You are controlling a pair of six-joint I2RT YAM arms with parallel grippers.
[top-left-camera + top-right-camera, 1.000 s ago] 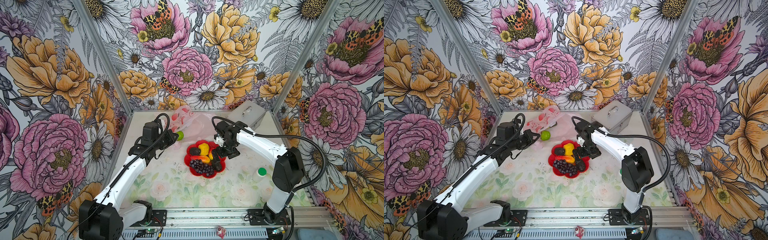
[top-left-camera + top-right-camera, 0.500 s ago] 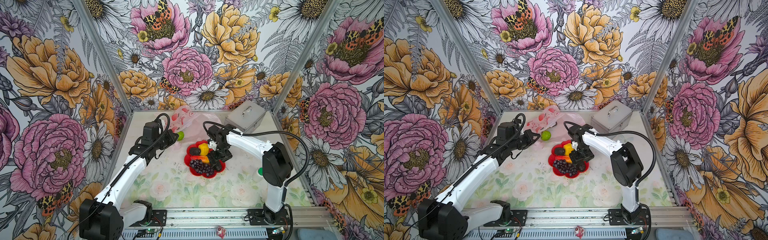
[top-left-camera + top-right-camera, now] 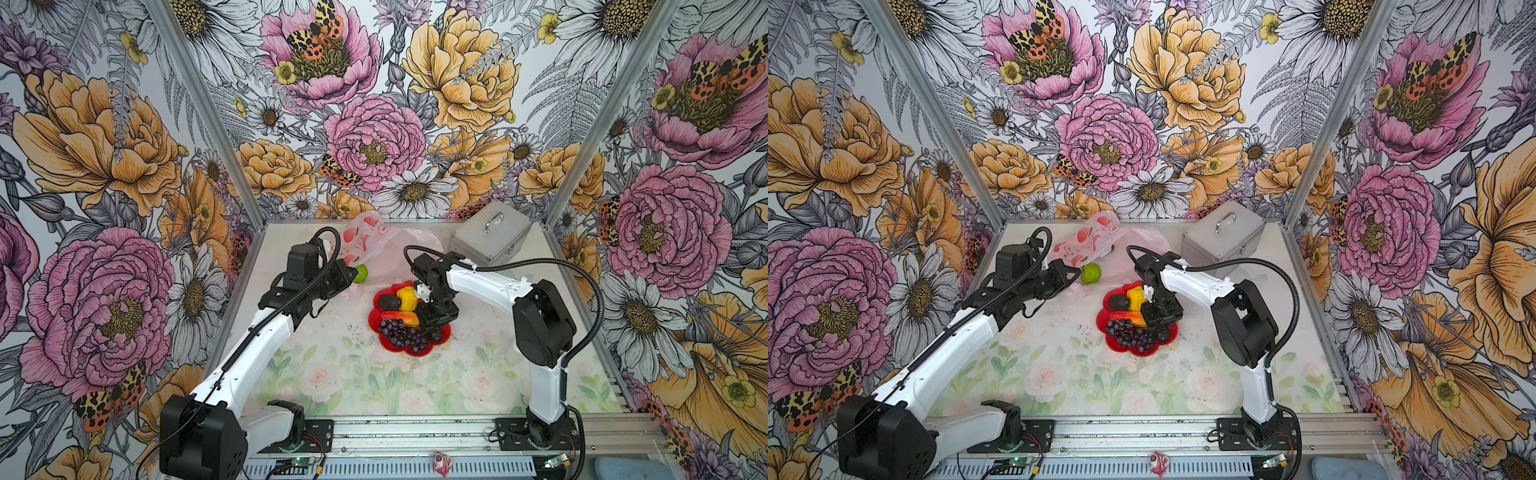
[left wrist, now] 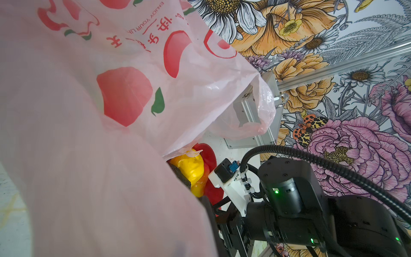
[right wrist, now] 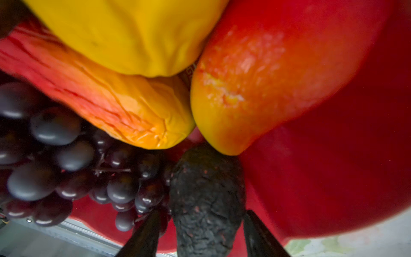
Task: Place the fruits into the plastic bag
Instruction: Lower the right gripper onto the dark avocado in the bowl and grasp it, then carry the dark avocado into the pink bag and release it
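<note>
Pinching bag (image 3: 368,239) edge in closed left tool (image 3: 351,275); straddling avocado (image 5: 206,182) on plate (image 5: 333,166) with right tool (image 5: 202,212), jaws apart, not yet gripping.

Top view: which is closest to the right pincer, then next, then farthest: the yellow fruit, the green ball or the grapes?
1. Grapes, on the red plate, right beside the right pincer.
2. Yellow fruit, on the plate's far side.
3. Green ball, off the plate, by the left pincer.
</note>
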